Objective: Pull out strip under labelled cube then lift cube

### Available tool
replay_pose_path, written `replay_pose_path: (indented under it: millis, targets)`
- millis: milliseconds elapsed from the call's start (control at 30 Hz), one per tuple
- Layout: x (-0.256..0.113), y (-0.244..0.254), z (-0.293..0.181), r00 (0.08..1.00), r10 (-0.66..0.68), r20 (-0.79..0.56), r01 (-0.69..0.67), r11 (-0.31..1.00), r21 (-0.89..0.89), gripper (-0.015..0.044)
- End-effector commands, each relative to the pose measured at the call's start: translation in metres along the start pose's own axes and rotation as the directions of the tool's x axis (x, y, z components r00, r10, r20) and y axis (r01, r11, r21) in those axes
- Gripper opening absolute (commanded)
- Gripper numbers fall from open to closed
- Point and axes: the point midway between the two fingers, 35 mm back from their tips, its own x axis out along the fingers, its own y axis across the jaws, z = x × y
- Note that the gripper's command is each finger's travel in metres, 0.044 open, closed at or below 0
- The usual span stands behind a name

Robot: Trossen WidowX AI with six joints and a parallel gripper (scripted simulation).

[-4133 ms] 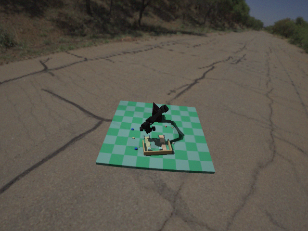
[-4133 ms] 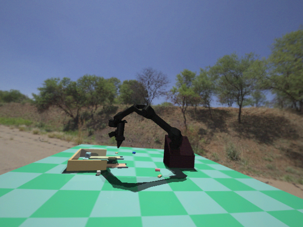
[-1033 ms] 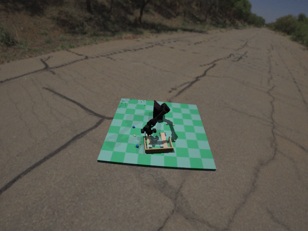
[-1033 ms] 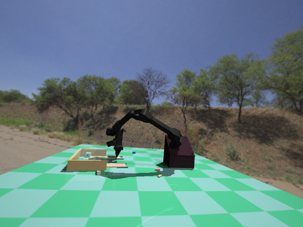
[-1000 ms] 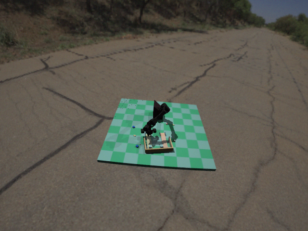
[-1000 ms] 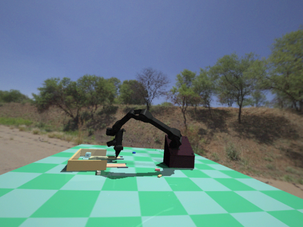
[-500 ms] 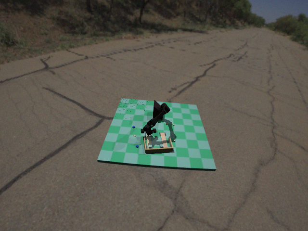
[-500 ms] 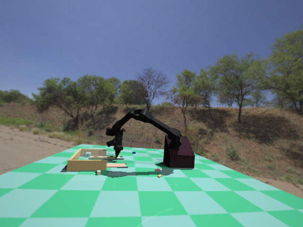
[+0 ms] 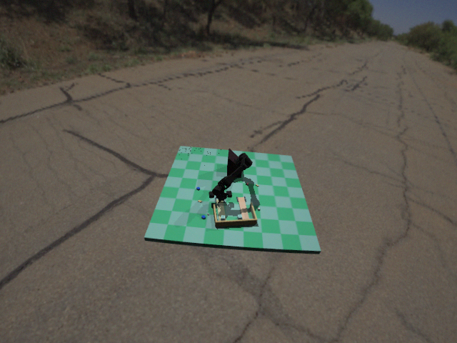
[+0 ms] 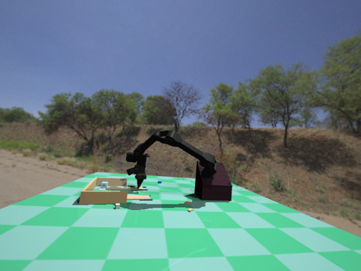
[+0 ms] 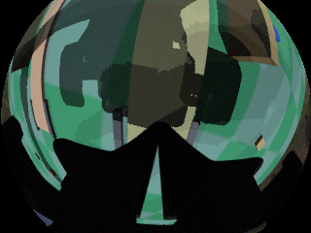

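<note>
A pale blue cube (image 10: 104, 184) with a dark letter H sits at the far end of the pale yellow strip (image 9: 220, 211) (image 11: 197, 49), inside the low wooden tray (image 9: 235, 224) (image 10: 101, 197) (image 11: 268, 61). Two pale cubes show in the top view, one on the left (image 9: 223, 217) and one on the right (image 9: 240, 216); their faces are too small to read there. A pink strip (image 9: 242, 206) (image 10: 138, 197) (image 11: 37, 73) lies apart to the right. My gripper (image 10: 139, 188) (image 11: 159, 126) is shut and empty, pointing down at the yellow strip's near end. Contact is unclear.
Blue pieces (image 9: 198, 189) (image 9: 203, 216) and a small tan block (image 9: 199, 201) (image 11: 259, 143) lie left of the tray. A whitish cube (image 10: 117, 205), a red block (image 10: 187, 202) and a yellow-orange block (image 10: 190, 210) lie on the other side. Tray walls rise around the strips' far ends.
</note>
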Motion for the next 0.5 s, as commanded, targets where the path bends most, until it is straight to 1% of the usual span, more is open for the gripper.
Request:
replay_pose_path:
  millis: [0,467]
  targets:
    - [0.005,0.001,0.001,1.0,0.008,-0.002,-0.008,1.0,0.0,0.0]
    - [0.006,-0.001,-0.017,1.0,0.008,-0.002,-0.008,1.0,0.001,0.0]
